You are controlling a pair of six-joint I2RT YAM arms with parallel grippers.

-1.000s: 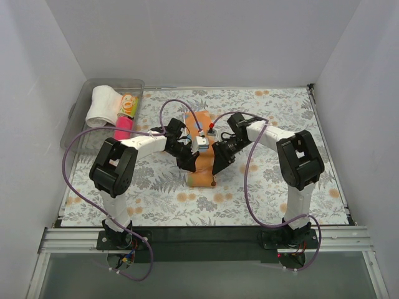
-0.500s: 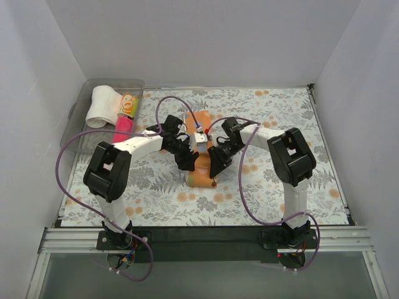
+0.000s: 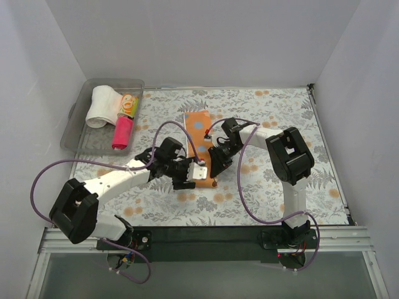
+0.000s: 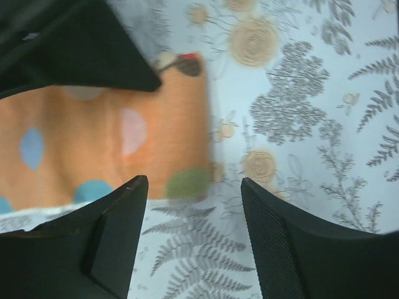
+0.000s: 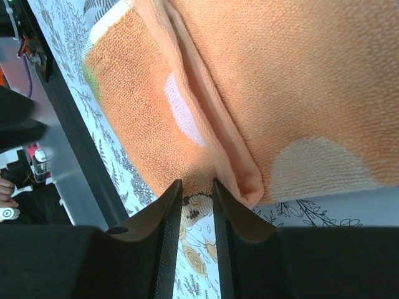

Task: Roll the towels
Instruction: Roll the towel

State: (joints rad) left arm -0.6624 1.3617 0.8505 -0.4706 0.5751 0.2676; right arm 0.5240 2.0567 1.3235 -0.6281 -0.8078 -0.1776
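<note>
— Two arms meet over an orange towel (image 3: pixel 198 124) with pale spots, laid flat as a long strip in the middle of the desk's grey floral covering (image 3: pixel 280 112). From above, near end of the strip partly hidden under the left end effector.

— Left end effector (image 4: pixel 193 179)?

— Jaws wide apart, nothing between them. Hovers just past the towel's corner. Cloth blurred in the left wrist view; upper left cut off by a dark shape (image 4: pixel 75 43), not identifiable.

— Right end effector (image 5: pixel 196 187)?

— Jaws nearly together, only a thin slit between. Tips right at a folded edge of the towel, beside a lengthwise crease in the cloth. Cannot tell whether any cloth is pinched.

— Other towels?

— Three more, inside a clear bin (image 3: pixel 72 128) at the far left, well apart from the arms: white towel (image 3: pixel 100 106), rolled; magenta-red towel (image 3: pixel 123 134), rolled; yellow patterned towel (image 3: pixel 129 104), small and wedged between them, shape hard to make out.
</note>
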